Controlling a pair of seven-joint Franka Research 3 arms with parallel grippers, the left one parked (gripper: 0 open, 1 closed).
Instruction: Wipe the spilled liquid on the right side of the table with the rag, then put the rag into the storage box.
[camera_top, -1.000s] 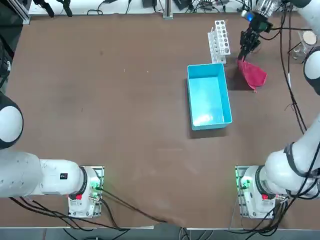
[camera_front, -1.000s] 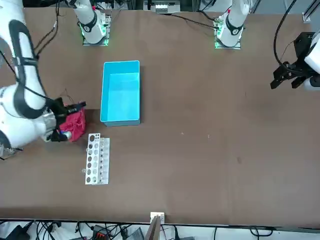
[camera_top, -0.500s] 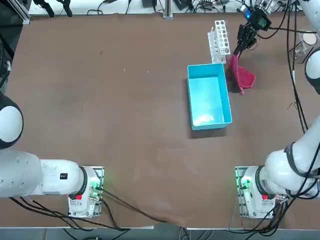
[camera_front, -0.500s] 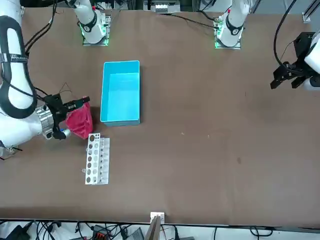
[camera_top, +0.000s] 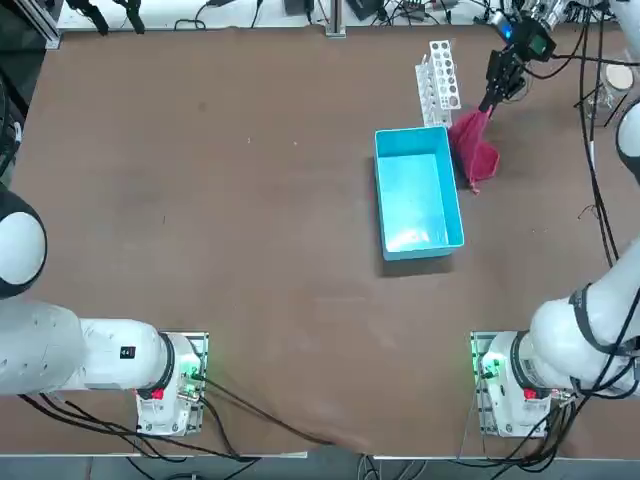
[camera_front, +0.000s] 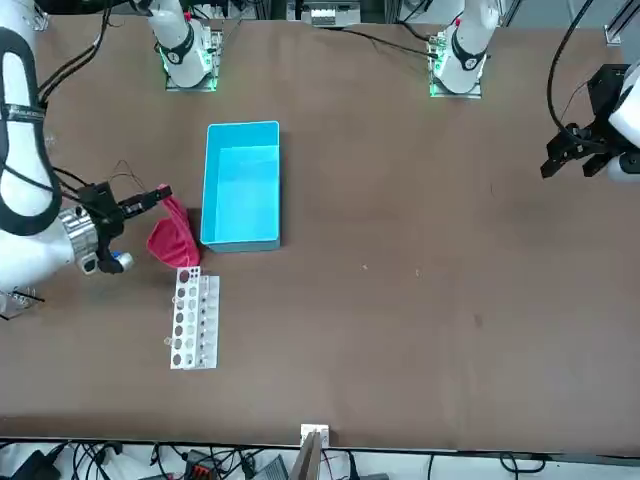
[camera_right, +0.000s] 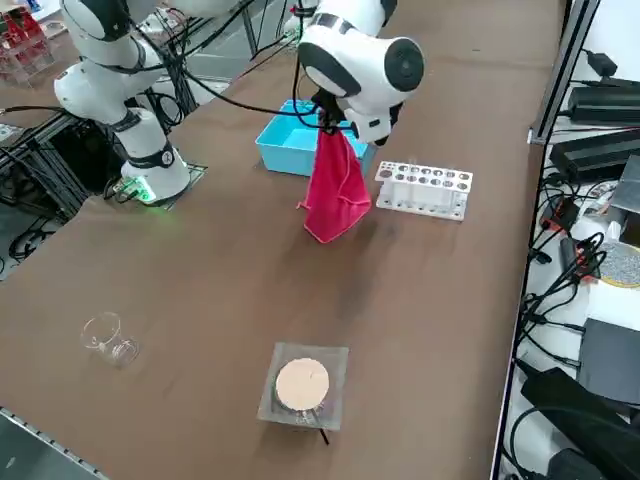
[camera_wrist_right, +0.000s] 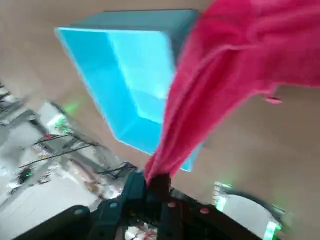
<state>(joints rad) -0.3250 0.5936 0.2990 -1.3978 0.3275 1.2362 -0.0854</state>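
Note:
The red-pink rag (camera_top: 473, 150) hangs in the air from one pinched corner, with my right gripper (camera_top: 490, 103) shut on it. It dangles just off the far right corner of the light-blue storage box (camera_top: 380, 190), outside its wall, above the brown table (camera_top: 250, 250). From the front, the rag (camera_front: 172, 238) hangs below the gripper (camera_front: 163, 192), beside the box (camera_front: 240, 240). The side view shows the rag (camera_right: 335, 190) clear of the tabletop under the gripper (camera_right: 328, 128). At the wrist, the fingers (camera_wrist_right: 159, 182) pinch the rag (camera_wrist_right: 240, 65) beside the box (camera_wrist_right: 85, 55). No spilled liquid can be made out.
A white test-tube rack (camera_top: 440, 80) stands just beyond the box, close to the hanging rag. Near the table's right edge sit a glass beaker (camera_right: 105, 335) and a round cork-coloured disc on a square holder (camera_right: 303, 385). Cables trail along the right arm.
My right gripper was already holding the rag in the air and has raised it slightly; it now hangs beside the box's far right corner.

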